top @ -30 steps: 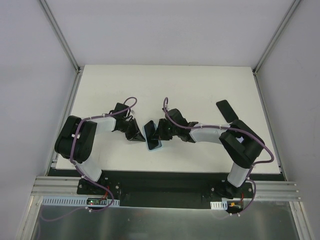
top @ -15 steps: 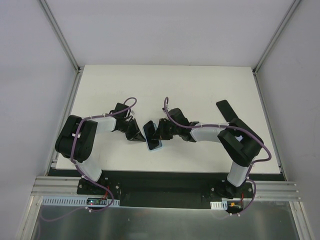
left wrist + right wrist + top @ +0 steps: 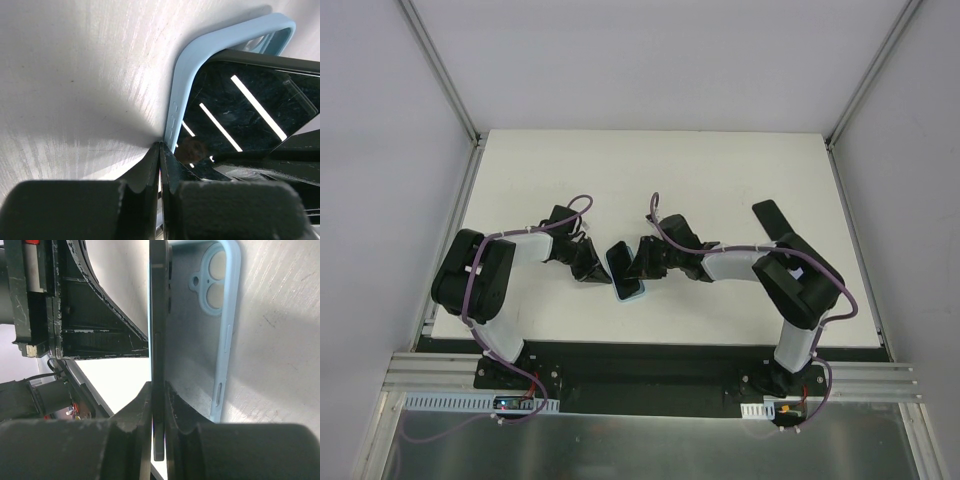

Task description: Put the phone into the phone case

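A light blue phone case (image 3: 631,289) lies open side up on the white table (image 3: 720,170), between the two grippers. A black phone (image 3: 618,259) stands tilted with one long edge in the case. My right gripper (image 3: 639,263) is shut on the phone's upper edge. In the right wrist view the phone (image 3: 160,315) is edge on between the jaws of that gripper (image 3: 159,390), with the case (image 3: 200,355) and its camera cut-out beside it. My left gripper (image 3: 590,268) is shut. Its tips (image 3: 161,148) touch the case's side wall (image 3: 179,100), next to the phone's screen (image 3: 245,110).
A flat black object (image 3: 772,220) lies on the table at the right, beside the right arm's elbow. The table's side rails and white walls stand close on both sides.
The right gripper and the phone have hardly moved. The left gripper has stayed against the case.
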Controlling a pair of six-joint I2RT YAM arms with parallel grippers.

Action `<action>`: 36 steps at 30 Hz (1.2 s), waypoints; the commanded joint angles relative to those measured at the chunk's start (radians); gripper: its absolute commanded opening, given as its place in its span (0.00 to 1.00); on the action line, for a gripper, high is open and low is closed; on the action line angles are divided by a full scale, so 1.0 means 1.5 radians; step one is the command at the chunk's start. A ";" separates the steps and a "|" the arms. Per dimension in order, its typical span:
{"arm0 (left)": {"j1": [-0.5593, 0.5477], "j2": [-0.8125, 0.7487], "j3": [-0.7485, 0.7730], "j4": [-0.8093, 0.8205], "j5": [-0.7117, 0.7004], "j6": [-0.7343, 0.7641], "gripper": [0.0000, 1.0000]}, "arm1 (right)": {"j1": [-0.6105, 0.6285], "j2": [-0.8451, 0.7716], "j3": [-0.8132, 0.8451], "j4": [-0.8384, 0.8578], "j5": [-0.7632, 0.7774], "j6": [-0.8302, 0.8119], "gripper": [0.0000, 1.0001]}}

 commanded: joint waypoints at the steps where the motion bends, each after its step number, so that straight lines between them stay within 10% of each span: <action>1: -0.018 0.027 -0.009 0.003 -0.061 0.003 0.00 | 0.015 0.004 0.004 -0.027 -0.025 -0.022 0.13; 6: -0.017 -0.007 -0.011 -0.004 -0.067 0.001 0.14 | 0.016 -0.062 0.059 -0.179 0.034 -0.062 0.43; 15: -0.017 -0.060 0.028 -0.056 -0.120 0.009 0.44 | -0.001 -0.144 0.077 -0.323 0.074 -0.086 0.59; 36: -0.049 0.013 0.107 -0.058 -0.095 0.051 0.47 | -0.035 -0.047 0.069 -0.268 0.027 -0.139 0.25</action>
